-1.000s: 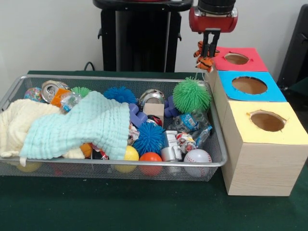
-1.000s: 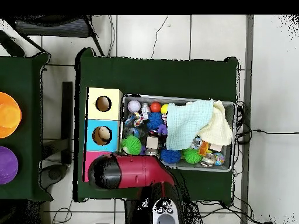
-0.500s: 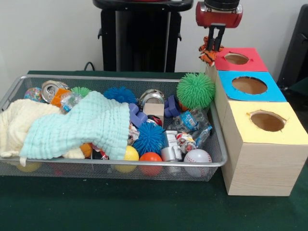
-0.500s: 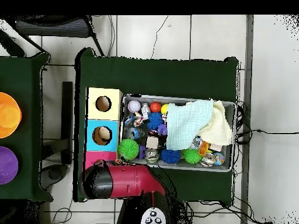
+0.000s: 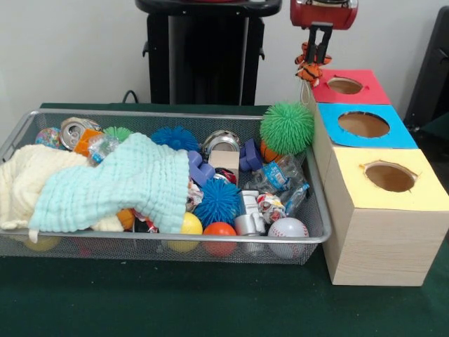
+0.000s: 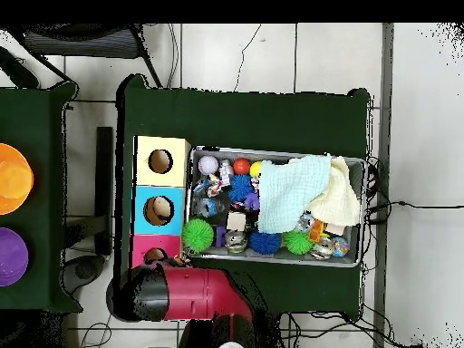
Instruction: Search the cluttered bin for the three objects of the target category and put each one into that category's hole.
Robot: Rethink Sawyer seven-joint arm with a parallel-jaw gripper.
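My gripper (image 5: 317,56) hangs at the top of the front view, shut on the orange, black-striped soft toy (image 5: 309,70). It holds the toy in the air just left of the red-topped box, beside and above the round hole (image 5: 345,86). The wire mesh bin (image 5: 175,239) lies to the left, full of clutter. In the overhead view the arm's red head (image 6: 181,292) covers the gripper next to the red hole (image 6: 155,256) and below the bin (image 6: 276,152). The brown and pale yellow toys are hidden.
A green spiky ball (image 5: 286,128) sits high in the bin's far right corner, under the held toy. A mint cloth (image 5: 116,186) and a cream cloth (image 5: 24,182) cover the bin's left half. The blue-topped hole (image 5: 363,124) and the yellow-topped hole (image 5: 390,177) follow the red one.
My gripper has risen and moved right toward the red-topped box with the striped toy. The green spiky ball has shifted up and to the right in the bin.
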